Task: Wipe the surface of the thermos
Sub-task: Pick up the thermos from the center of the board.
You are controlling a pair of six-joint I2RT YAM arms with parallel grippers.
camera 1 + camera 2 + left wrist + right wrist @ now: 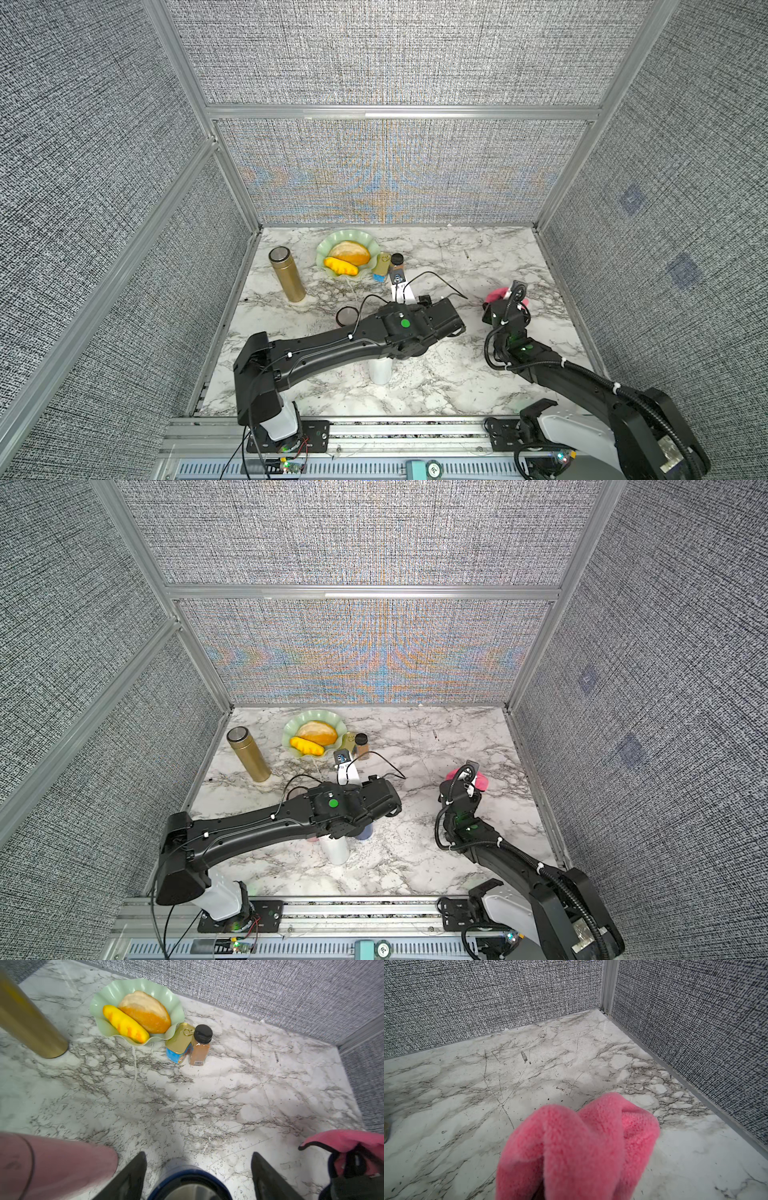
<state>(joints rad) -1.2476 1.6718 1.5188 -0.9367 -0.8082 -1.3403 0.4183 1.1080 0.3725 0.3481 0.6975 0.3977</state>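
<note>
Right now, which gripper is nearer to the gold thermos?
Left. The left gripper straddles a blue-rimmed flask, the gold thermos off to its back left. The right gripper, shut on the pink cloth, is farther away, over on the right side.

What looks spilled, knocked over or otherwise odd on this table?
Nothing visible is spilled or knocked over: the gold thermos stands upright. Only the marble tabletop looks worn, with dark specks and scratches, and a pale streak runs from the green plate.
</note>
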